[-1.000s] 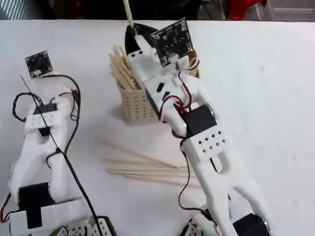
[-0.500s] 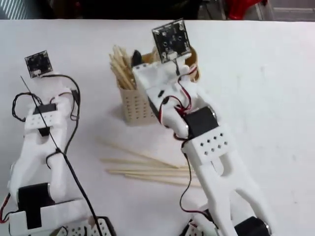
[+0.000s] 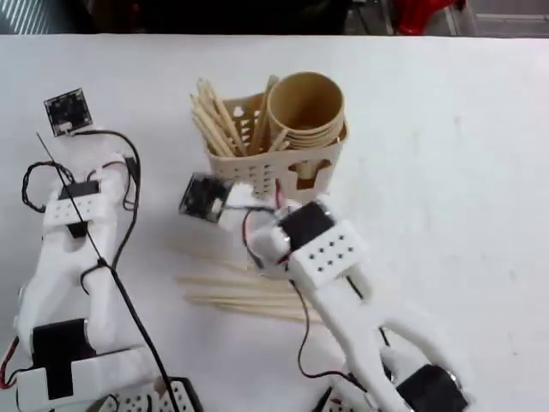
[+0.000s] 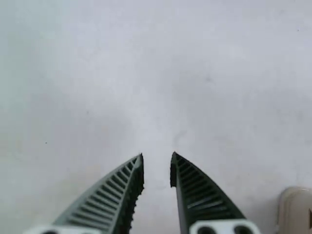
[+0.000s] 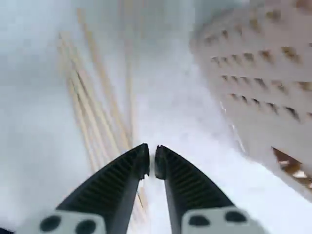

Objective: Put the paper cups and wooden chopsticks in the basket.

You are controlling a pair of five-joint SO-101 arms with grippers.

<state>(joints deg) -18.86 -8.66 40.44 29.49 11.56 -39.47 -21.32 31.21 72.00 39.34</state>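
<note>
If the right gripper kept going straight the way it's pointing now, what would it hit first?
Most likely the loose wooden chopsticks lying on the white table, just past the right gripper; the perforated cream plastic basket sits off to the side. Depth is unclear.

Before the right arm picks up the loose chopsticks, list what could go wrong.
1. The loose chopsticks lie bunched and crossing; the right end effector, jaws shut, may push and scatter them.
2. The basket stands close to that arm; a bump could tip it, spilling its standing chopsticks and paper cups.
</note>
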